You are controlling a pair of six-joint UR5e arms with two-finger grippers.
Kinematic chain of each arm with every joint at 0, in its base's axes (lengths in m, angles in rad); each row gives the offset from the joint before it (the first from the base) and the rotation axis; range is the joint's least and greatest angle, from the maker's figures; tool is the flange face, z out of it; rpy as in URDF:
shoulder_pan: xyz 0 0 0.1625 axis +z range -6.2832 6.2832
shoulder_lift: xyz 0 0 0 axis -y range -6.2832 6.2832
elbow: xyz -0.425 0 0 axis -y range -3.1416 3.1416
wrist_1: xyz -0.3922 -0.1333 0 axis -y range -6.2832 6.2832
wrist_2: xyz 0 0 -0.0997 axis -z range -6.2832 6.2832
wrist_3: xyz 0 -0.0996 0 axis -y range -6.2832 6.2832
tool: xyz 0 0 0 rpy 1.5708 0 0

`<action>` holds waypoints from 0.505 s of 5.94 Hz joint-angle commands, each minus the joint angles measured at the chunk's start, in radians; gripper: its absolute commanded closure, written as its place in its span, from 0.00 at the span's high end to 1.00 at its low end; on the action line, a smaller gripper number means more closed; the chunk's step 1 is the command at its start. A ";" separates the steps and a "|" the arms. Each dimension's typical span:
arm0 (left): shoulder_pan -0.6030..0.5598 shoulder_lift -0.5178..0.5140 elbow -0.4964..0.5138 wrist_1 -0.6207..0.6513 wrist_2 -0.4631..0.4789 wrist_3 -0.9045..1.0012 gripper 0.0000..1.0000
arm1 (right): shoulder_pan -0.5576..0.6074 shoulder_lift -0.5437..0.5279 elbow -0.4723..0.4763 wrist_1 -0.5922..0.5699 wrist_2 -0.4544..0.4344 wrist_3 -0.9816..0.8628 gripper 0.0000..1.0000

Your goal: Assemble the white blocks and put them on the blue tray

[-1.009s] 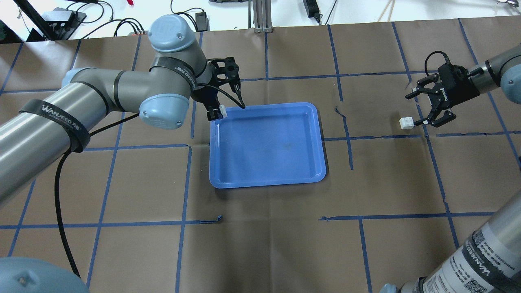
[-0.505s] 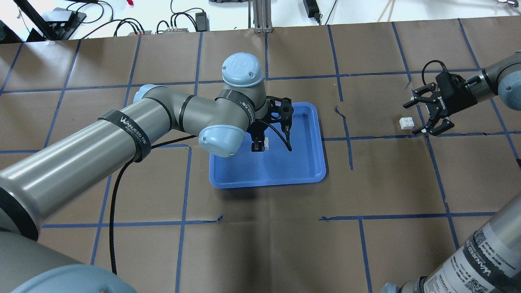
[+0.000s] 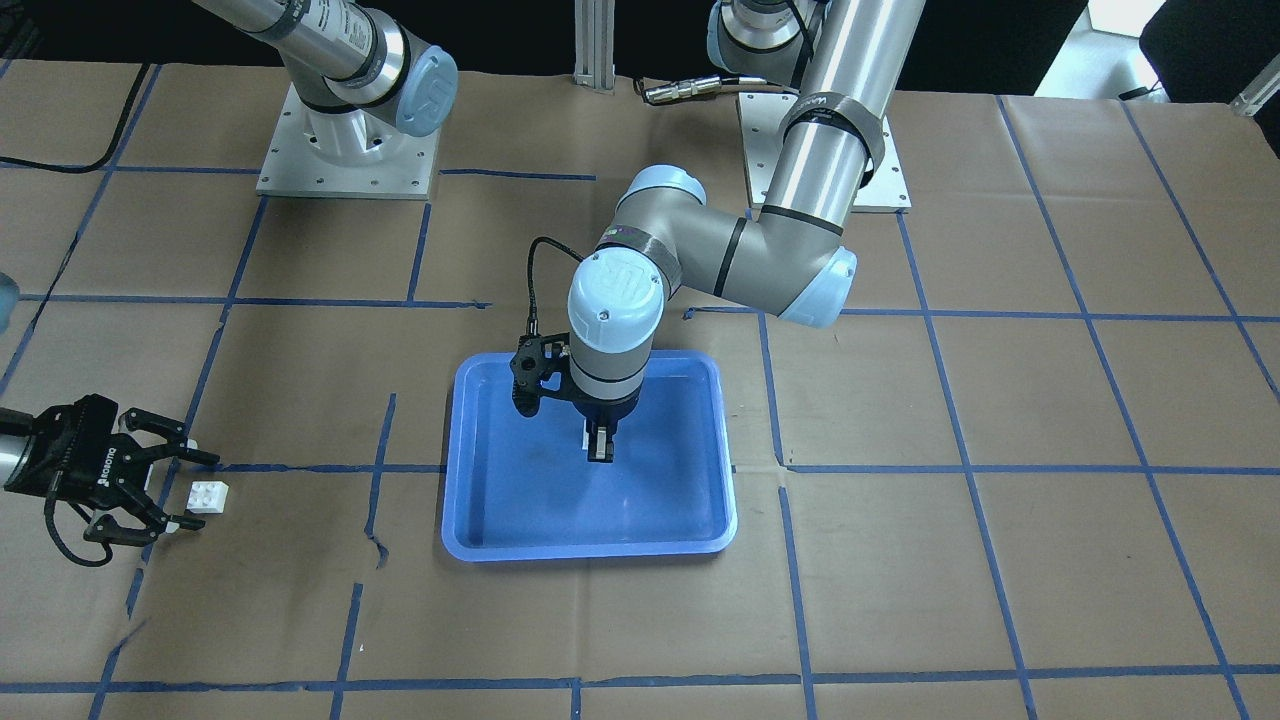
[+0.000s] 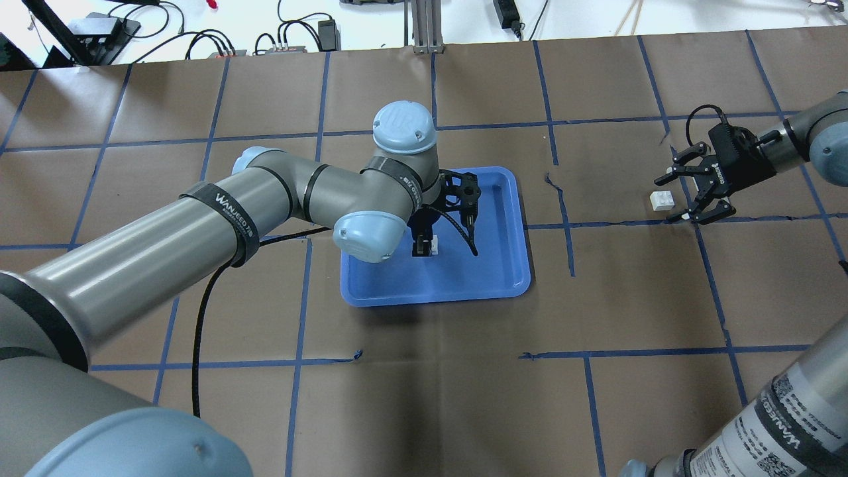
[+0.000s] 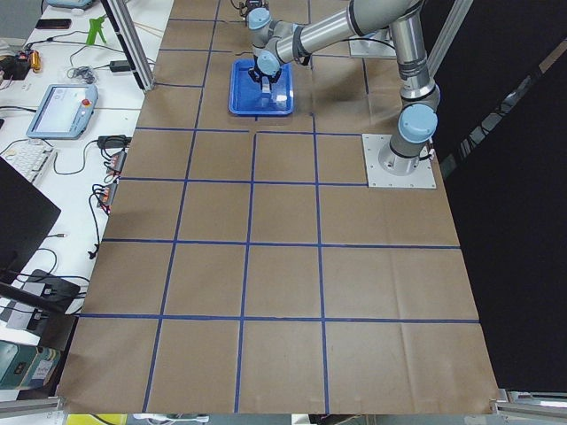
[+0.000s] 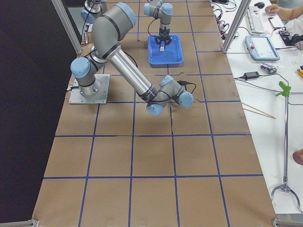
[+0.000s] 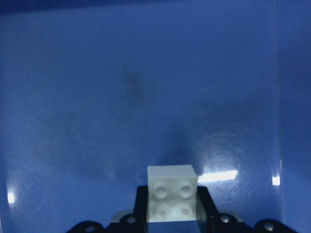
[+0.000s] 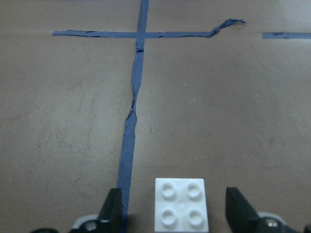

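Note:
The blue tray (image 4: 503, 278) lies mid-table and also shows in the front view (image 3: 660, 520). My left gripper (image 4: 427, 246) is shut on a white block (image 7: 172, 199) and holds it low over the middle of the tray. I cannot tell whether the block touches the tray floor. The second white block (image 4: 661, 199) sits studs-up on the brown paper at the right. My right gripper (image 4: 666, 199) is open, with a finger on either side of that block (image 8: 181, 204). It also shows in the front view (image 3: 198, 490).
Brown paper with a blue tape grid (image 4: 563, 199) covers the table. The left arm's wrist (image 4: 371, 232) hangs over the tray's left rim. Cables and power supplies (image 4: 199, 40) lie beyond the far edge.
My left arm swung right and nearer, carrying the white block from the tray's far-left corner to over its middle. My right gripper shifted slightly, closing in around the other block.

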 commanded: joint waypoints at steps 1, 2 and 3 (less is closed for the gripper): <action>0.000 -0.002 -0.001 0.002 0.002 -0.056 0.26 | 0.000 -0.002 -0.004 -0.002 0.001 0.000 0.46; 0.000 -0.003 -0.002 0.002 0.001 -0.057 0.50 | 0.000 -0.002 -0.010 -0.002 -0.001 0.000 0.37; 0.000 -0.005 -0.004 0.002 -0.002 -0.056 0.76 | 0.000 -0.004 -0.014 -0.002 0.001 0.002 0.33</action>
